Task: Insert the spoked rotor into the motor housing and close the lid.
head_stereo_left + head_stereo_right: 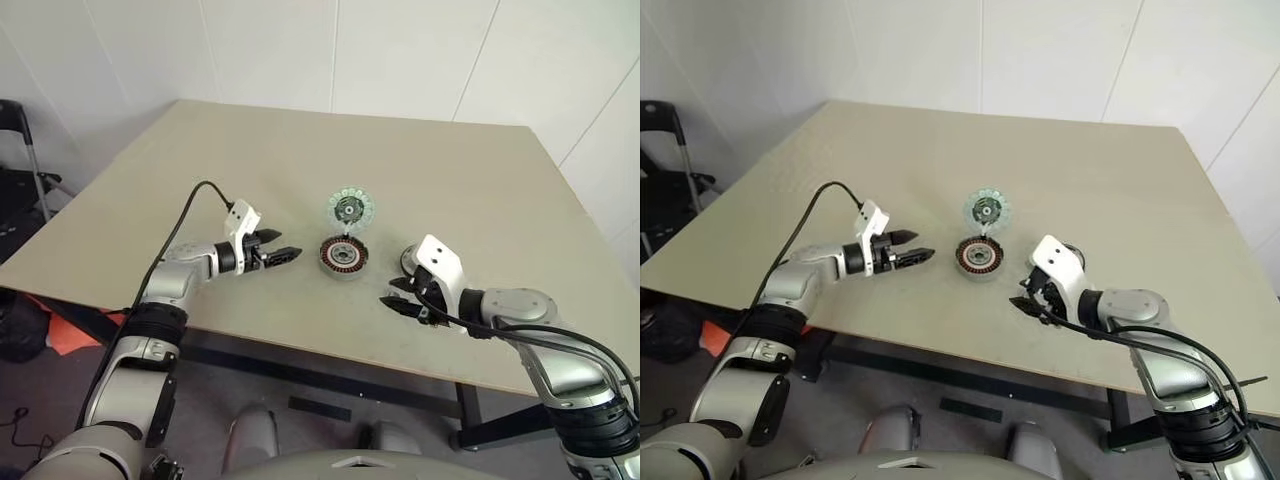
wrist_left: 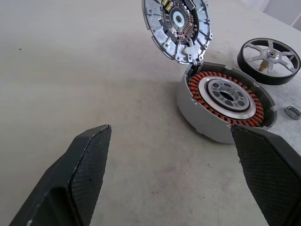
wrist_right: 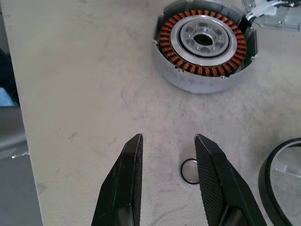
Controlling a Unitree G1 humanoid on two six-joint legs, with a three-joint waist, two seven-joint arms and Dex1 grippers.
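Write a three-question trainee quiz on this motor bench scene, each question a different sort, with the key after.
1. True or false: the spoked rotor already sits inside the motor housing.
2. Multiple choice: the hinged lid is A) shut flat on the housing, B) standing open above the housing, C) lying loose away from the housing.
3. Fill in: the small ring on the table lies close by the fingers of the ____ gripper.

Key
1. False: the rotor lies on the table beside the housing, and the copper windings are uncovered.
2. B.
3. Right: the right gripper has its fingers apart with nothing between them, and the left gripper is wide open, facing the housing.
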